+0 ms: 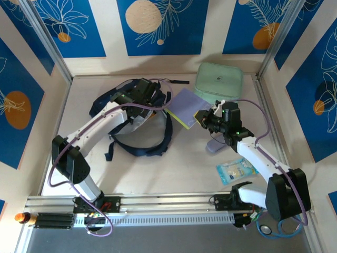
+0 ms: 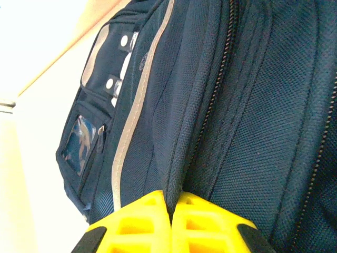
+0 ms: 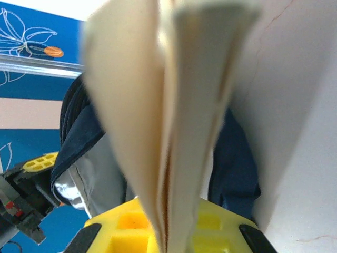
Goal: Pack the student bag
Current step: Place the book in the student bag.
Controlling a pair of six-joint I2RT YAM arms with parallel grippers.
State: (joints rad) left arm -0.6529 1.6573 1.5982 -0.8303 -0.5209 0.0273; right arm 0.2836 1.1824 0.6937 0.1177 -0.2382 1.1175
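Student bag [image 2: 253, 105], a large dark navy fabric backpack with a pale stripe and black straps: lies on the pale bench [image 1: 174, 174], left of centre and toward the back, mouth gaping, grey lining [image 1: 138, 126] exposed.

Left arm [image 1: 100, 124] reaches across the bag. Left wrist view: left jaws clenched on a raised fold of the navy fabric just beside a zip line, with the yellow fingers [image 2: 142, 221] pressed together around the fold.

Right jaws grasp a thin lavender-covered notebook with a yellow-green edge [image 1: 184, 107], held off the bench with its left corner at the bag's right rim. Right wrist view: cream pages [image 3: 174, 105] fan up from between the yellow fingers [image 3: 210, 226], with the bag's opening beyond.

Mint-green rounded square zip case [image 1: 219, 81]: back right, just behind the notebook.

Pale blue printed flat packet [image 1: 236, 171]: front right, beside the right arm [image 1: 258, 158], well apart from the bag.
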